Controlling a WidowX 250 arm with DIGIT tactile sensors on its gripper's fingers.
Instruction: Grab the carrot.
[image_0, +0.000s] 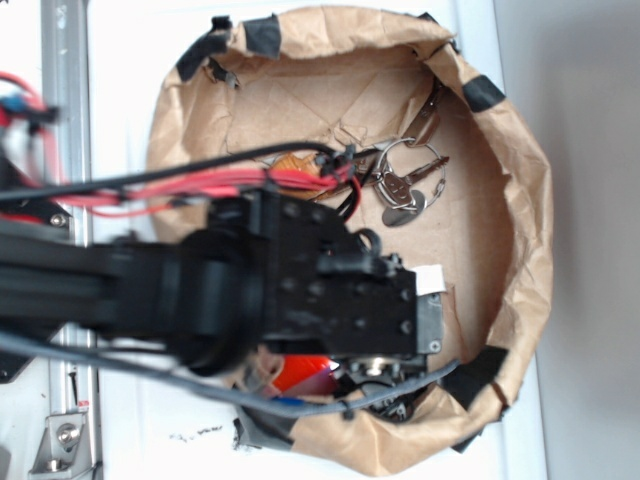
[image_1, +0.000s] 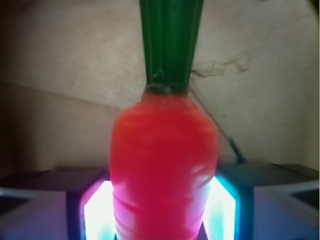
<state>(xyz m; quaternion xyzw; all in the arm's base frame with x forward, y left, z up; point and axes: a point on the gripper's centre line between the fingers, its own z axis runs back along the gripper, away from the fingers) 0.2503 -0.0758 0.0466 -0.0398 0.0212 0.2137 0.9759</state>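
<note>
In the wrist view the carrot (image_1: 162, 165) fills the middle, glossy orange-red and ridged, with its dark-green stem (image_1: 170, 40) pointing away over brown paper. It sits between the two lit pads (image_1: 97, 212) of my gripper (image_1: 162, 225), and its sides reach both of them, so the gripper is shut on it. From the exterior view only a patch of the carrot (image_0: 300, 372) shows under the black arm, next to the gripper (image_0: 375, 368) at the near rim of the paper basin. The carrot's tip is hidden.
The brown paper basin (image_0: 520, 200) has raised crumpled walls held with black tape. A key ring with keys (image_0: 405, 180) lies near its middle. A tan shell (image_0: 295, 163) peeks out behind the red cables. A metal rail (image_0: 65, 100) runs down the left.
</note>
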